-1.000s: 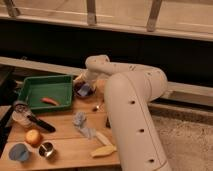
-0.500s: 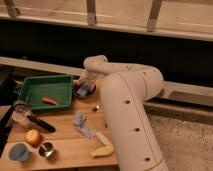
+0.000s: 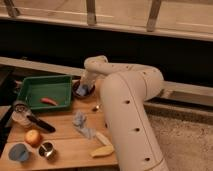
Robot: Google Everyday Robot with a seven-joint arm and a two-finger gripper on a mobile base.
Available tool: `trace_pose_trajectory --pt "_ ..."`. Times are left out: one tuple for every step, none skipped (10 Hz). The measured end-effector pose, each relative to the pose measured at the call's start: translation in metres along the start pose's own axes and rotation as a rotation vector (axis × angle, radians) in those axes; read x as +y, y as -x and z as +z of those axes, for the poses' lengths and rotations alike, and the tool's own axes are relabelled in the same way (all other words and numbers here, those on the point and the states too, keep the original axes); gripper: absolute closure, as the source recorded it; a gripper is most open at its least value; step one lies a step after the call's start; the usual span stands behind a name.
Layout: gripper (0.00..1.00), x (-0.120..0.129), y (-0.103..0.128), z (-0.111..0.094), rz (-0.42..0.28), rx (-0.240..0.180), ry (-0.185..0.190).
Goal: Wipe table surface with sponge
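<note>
Seemingly gripper (image 3: 83,88) on pale-blue sponge (image 3: 81,92) (bowl (image 3: 74,92))

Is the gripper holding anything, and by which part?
The gripper is shut at the sponge in the purple bowl; whether it grips it cannot be told.

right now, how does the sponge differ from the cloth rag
The sponge is compact and sits in the dark bowl under the shut tool; the cloth rag is crumpled, larger, loose on the table surface. Both are pale blue-grey.
</note>
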State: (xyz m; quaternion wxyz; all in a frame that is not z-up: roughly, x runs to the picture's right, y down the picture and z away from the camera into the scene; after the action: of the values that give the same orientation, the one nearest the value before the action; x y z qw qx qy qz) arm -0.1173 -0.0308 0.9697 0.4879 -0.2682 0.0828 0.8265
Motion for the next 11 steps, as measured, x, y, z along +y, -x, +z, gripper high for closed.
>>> trace_pose_trajectory --pt "1.0 0.0 0.0 0.0 -0.001 -0.001 0.003" --pt "1.0 0.001 0.0 0.0 -0.003 -0.001 0.007" --pt "1.0 0.001 0.0 0.0 -0.006 -0.002 0.013" --pt "1.0 0.002 -0.001 -0.002 -0.009 -0.004 0.022" --pt "1.0 0.003 -0.001 -0.003 -0.012 -0.005 0.03" --pt "1.0 0.004 -0.001 -0.006 -0.013 -0.006 0.04" --pt "1.0 0.004 0.0 -0.01 -0.012 -0.008 0.053" --pt "1.0 0.004 0.0 -0.014 -0.012 -0.01 0.066" --pt "1.0 0.005 0.001 -0.018 -0.012 -0.013 0.075" --pt "1.0 0.006 0.002 -0.024 -0.016 -0.02 0.083" --pt "1.0 0.008 0.005 -0.034 -0.026 -0.036 0.089"
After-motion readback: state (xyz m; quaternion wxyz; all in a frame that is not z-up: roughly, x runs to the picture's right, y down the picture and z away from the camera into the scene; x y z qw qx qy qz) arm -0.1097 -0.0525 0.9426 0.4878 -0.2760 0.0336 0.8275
